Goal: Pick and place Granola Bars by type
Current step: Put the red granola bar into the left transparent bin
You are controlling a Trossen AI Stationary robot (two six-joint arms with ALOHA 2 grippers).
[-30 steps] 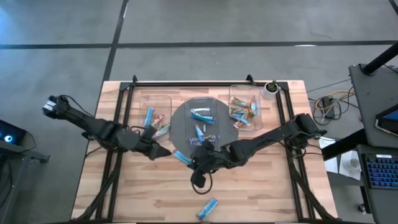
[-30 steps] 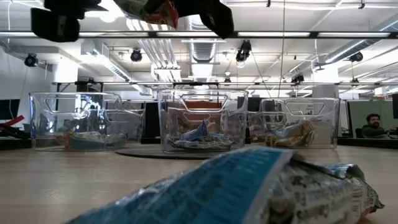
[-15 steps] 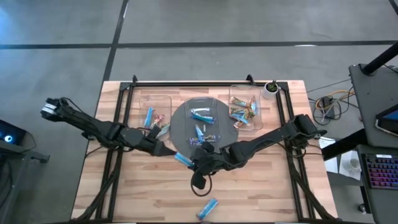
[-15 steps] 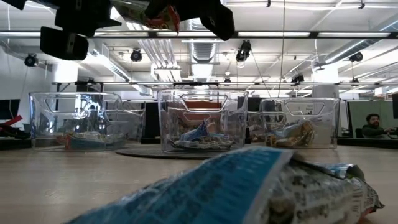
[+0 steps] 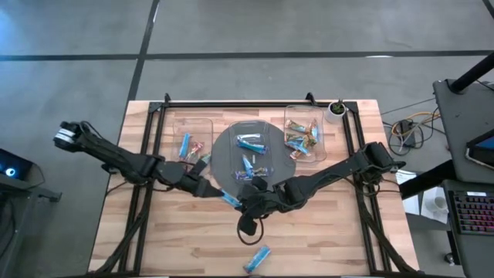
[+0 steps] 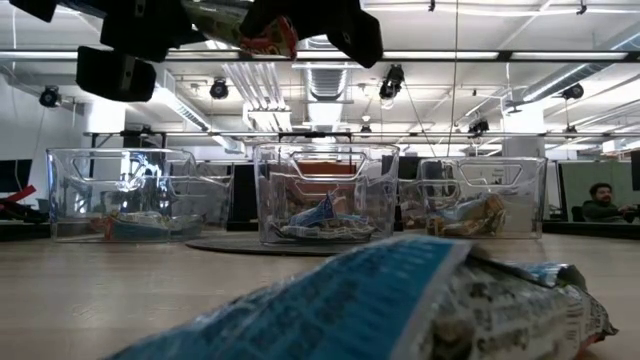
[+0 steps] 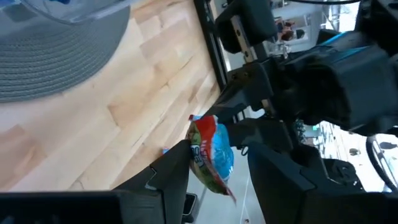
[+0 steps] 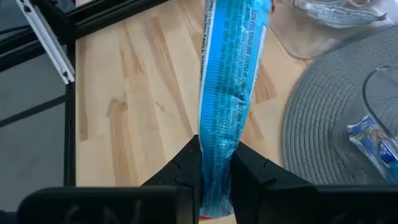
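A light-blue granola bar (image 5: pixel 229 198) with a red and green end hangs in the air over the wood near the grey mat's front. My right gripper (image 5: pixel 245 202) is shut on it. My left gripper (image 5: pixel 210 190) is open. In the left wrist view its two fingers stand on either side of the bar's free end (image 7: pixel 211 155). Another blue bar (image 5: pixel 257 259) lies flat near the table's front edge. More bars lie in the three clear trays. My right gripper pinches the blue bar between its two fingers near one end (image 8: pixel 215 142). The bar runs on straight out past the fingertips, and its far end (image 8: pixel 239 18) points at my left gripper. It is lifted clear of the table. My left gripper has one finger (image 7: pixel 174 168) close against the bar's end; I cannot tell whether it touches.
A left tray (image 5: pixel 191 143), a middle tray (image 5: pixel 251 139) on the round grey mat (image 5: pixel 224 158) and a right tray (image 5: pixel 305 135) stand in a row at the back. A small potted plant (image 5: pixel 335 110) is at the far right corner. Bare wood lies in front.
My left gripper has moved toward the table's right and down, up to the bar that my right gripper holds, and its open fingers now flank the bar's free end. The right gripper and the bar have kept still.
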